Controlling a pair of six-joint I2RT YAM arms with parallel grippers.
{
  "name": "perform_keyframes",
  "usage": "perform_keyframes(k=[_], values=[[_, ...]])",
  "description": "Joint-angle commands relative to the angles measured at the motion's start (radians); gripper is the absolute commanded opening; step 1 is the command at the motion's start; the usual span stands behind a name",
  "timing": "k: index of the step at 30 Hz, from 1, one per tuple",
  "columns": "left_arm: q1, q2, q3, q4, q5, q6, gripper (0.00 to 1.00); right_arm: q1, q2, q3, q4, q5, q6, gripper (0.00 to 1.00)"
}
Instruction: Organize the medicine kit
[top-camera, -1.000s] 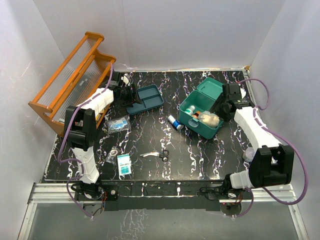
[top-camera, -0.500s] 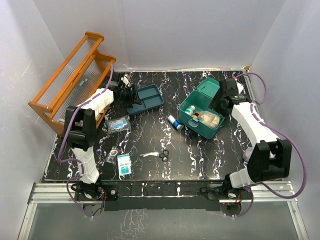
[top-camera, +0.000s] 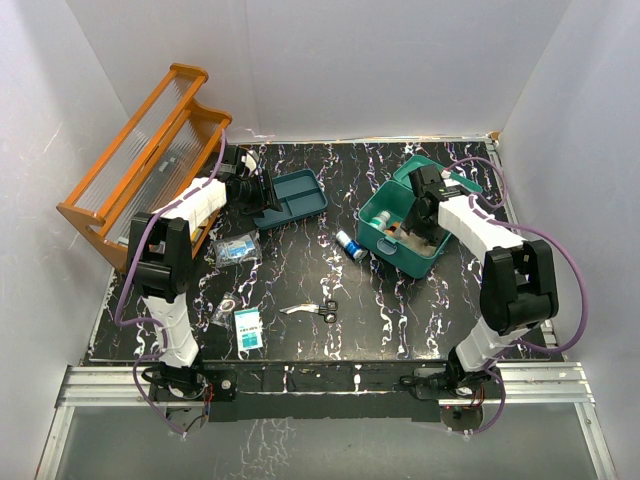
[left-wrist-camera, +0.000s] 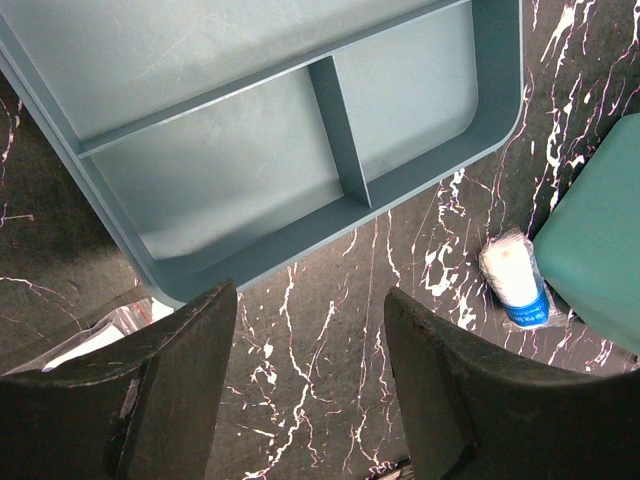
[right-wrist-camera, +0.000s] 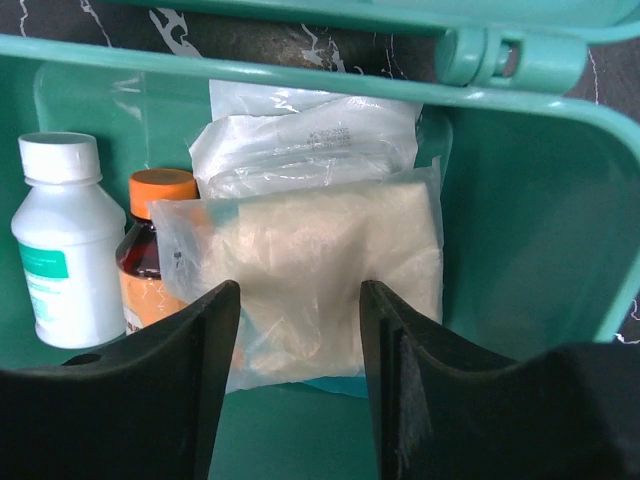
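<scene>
Top external view: the black marbled table (top-camera: 400, 300) carries an orange wooden tiered rack (top-camera: 150, 140) at far left. The teal-green rectangular plastic medicine kit (top-camera: 405, 258) sits right of centre with its lid open, its long axis running diagonally from far-left to near-right.

A dark teal divided plastic tray (top-camera: 295, 195) lies left of centre. The left gripper (left-wrist-camera: 307, 300) hovers at the tray's edge, jaws apart and empty.

The right gripper (right-wrist-camera: 300, 290) hangs directly over the kit interior, jaws moderately apart and gripping nothing. A clear plastic packet of white gauze (right-wrist-camera: 330, 230) lies straight below it, beside a white bottle (right-wrist-camera: 60, 250) and an orange-capped amber bottle (right-wrist-camera: 150, 250).

The right arm is nearer the kit. A small blue-and-white tube (top-camera: 349, 244) lies on the table just left of the kit.
</scene>
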Motion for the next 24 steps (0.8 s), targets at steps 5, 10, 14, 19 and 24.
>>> perform_keyframes(k=[5,10,14,19,24], values=[[0.009,-0.093,0.003,-0.053,-0.025,0.03,0.59,0.013,0.044,0.013,-0.007,0.068,0.252,0.55],[0.01,-0.125,-0.026,-0.057,-0.037,0.037,0.59,0.014,0.019,0.013,-0.032,0.102,0.337,0.58],[0.012,-0.139,-0.038,-0.059,-0.047,0.044,0.59,0.013,-0.021,0.05,-0.052,0.145,0.357,0.57],[0.014,-0.145,-0.04,-0.059,-0.055,0.04,0.59,0.014,-0.068,0.112,-0.076,0.154,0.33,0.59],[0.02,-0.157,-0.05,-0.067,-0.111,0.016,0.61,0.014,-0.116,0.143,-0.049,0.113,0.223,0.6]])
